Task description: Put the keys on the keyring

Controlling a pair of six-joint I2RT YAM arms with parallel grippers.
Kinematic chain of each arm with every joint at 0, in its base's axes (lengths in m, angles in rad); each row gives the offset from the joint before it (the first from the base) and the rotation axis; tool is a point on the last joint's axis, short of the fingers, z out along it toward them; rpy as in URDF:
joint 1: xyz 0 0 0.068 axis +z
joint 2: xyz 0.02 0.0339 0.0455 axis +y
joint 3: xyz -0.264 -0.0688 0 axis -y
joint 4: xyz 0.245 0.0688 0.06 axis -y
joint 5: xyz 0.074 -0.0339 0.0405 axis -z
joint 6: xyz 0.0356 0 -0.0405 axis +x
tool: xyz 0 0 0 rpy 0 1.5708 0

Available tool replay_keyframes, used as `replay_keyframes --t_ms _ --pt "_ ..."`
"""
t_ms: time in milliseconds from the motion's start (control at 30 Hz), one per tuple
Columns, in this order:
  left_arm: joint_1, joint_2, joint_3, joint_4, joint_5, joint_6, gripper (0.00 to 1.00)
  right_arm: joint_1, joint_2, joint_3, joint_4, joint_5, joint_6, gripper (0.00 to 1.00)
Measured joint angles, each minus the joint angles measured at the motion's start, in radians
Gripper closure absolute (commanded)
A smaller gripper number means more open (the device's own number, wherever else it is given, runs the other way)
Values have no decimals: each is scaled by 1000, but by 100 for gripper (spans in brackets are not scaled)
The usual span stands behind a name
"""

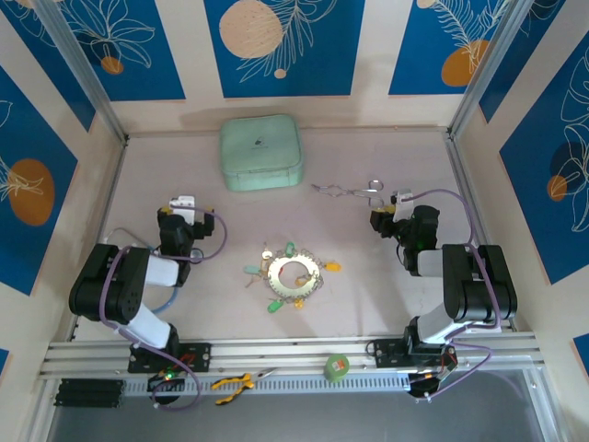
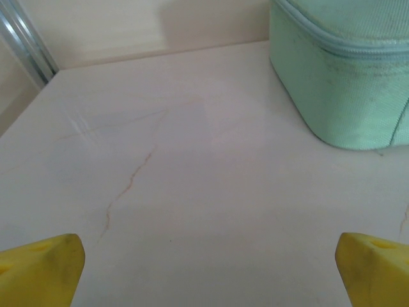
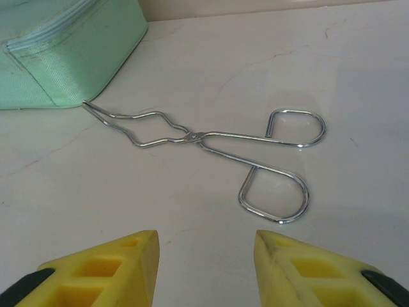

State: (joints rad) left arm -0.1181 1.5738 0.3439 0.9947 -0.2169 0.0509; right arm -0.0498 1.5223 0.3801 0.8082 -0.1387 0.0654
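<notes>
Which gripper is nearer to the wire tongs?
The right gripper: the tongs lie just ahead of its open fingers. The left gripper is far off, near the mint case.

Here we are, looking down on a pale, marble-look table [image 1: 230, 318], cream-pink with thin brownish veins [image 2: 128, 185] running through it. The back wall [image 1: 369, 55] is cream, hung with deep blue panels [image 1: 313, 55] carrying white line-drawn leaves and a peach disc [image 1: 250, 28]. The same blue-and-orange pattern runs along the left wall [image 1: 28, 184] and the right wall [image 1: 552, 166], both angling in towards the table. Two slanted aluminium posts [image 1: 83, 74] mark the far corners. Along the near edge run silvery aluminium rails [image 1: 294, 348], and below them a flat grey surface [image 1: 304, 419]. The light is soft and even, shadows faint, no glare anywhere.
</notes>
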Motion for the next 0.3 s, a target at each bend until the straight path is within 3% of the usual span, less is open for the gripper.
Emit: replay_keyframes --t_ms 133,200,233,300 --pt "7 0 17 -44 35 -1 0 0 0 0 0 3 4 55" --pt "18 0 26 -54 50 -1 0 0 0 1 0 6 7 48" --pt "21 0 28 -55 55 -1 0 0 0 2 0 8 7 7" --pt "24 0 27 -55 63 -1 0 4 0 5 -2 26 16 1"
